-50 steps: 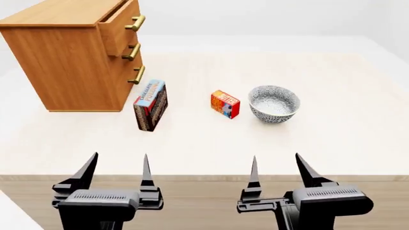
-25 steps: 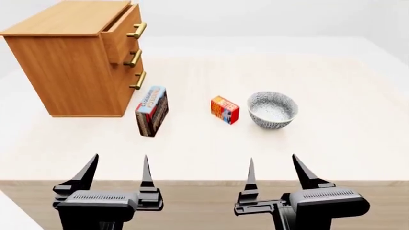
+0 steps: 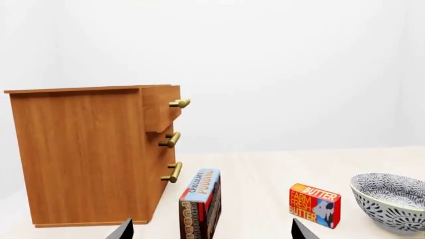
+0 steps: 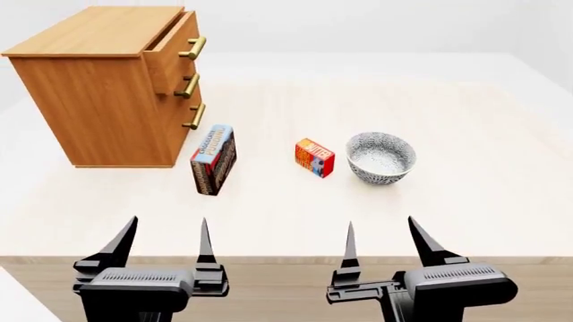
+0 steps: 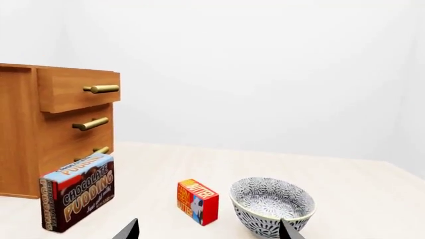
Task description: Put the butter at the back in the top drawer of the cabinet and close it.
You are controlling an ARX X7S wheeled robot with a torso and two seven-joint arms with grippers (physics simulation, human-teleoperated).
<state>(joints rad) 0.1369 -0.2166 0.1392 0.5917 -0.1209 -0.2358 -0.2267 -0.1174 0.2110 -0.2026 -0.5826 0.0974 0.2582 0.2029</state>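
The butter [image 4: 315, 157] is a small red and orange box standing on the table between the pudding box and the bowl; it also shows in the left wrist view [image 3: 314, 205] and the right wrist view [image 5: 197, 201]. The cabinet [image 4: 103, 87] stands at the far left, and its top drawer [image 4: 170, 41] is pulled partly out, brass handle forward. My left gripper [image 4: 168, 231] and right gripper [image 4: 383, 231] are both open and empty, hovering over the near table edge, well short of the butter.
A dark "Chocolate Pudding" box [image 4: 213, 159] stands upright just in front of the cabinet's lower drawers. A patterned grey bowl [image 4: 382, 157] sits right of the butter. The light wooden table [image 4: 465, 194] stretches wide to the right and back.
The head view has shifted slightly, so the cabinet and objects sit a little lower and nearer in frame. Both grippers remain open in the same place.
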